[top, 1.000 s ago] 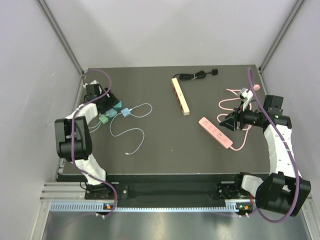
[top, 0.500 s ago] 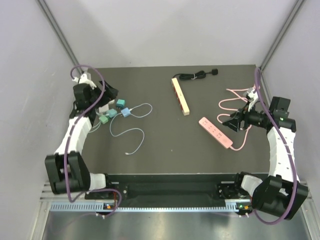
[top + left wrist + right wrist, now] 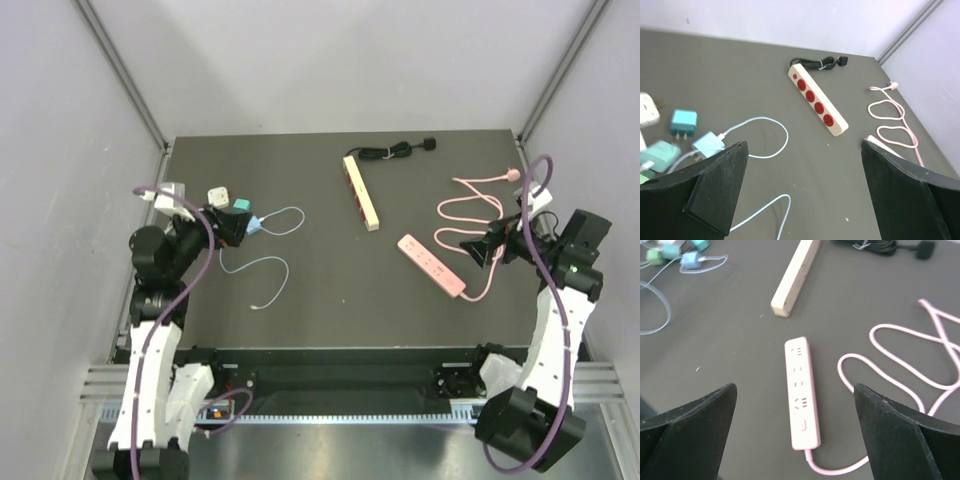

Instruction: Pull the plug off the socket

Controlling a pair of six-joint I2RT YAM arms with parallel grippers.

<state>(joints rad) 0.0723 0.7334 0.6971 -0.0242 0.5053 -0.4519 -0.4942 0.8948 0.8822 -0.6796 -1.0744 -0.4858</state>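
A pink power strip (image 3: 432,265) lies at the right of the dark table, and all its sockets show empty in the right wrist view (image 3: 801,390). Its pink cord (image 3: 470,205) loops behind it. A cream power strip (image 3: 361,192) with red sockets, also empty (image 3: 818,99), lies at the back centre with a bundled black cord (image 3: 400,150). My right gripper (image 3: 478,247) is open above the pink strip (image 3: 795,400). My left gripper (image 3: 232,228) is open and empty above the table's left (image 3: 802,165). I see no plug seated in either strip.
Loose chargers lie at the left: white (image 3: 218,195), teal (image 3: 683,121), light blue (image 3: 708,144) and green (image 3: 660,152). Thin blue cables (image 3: 270,265) curl from them toward the middle. Grey enclosure walls stand close on both sides.
My left gripper has lifted off the chargers and turned toward the middle. My right arm has drawn back to the right.
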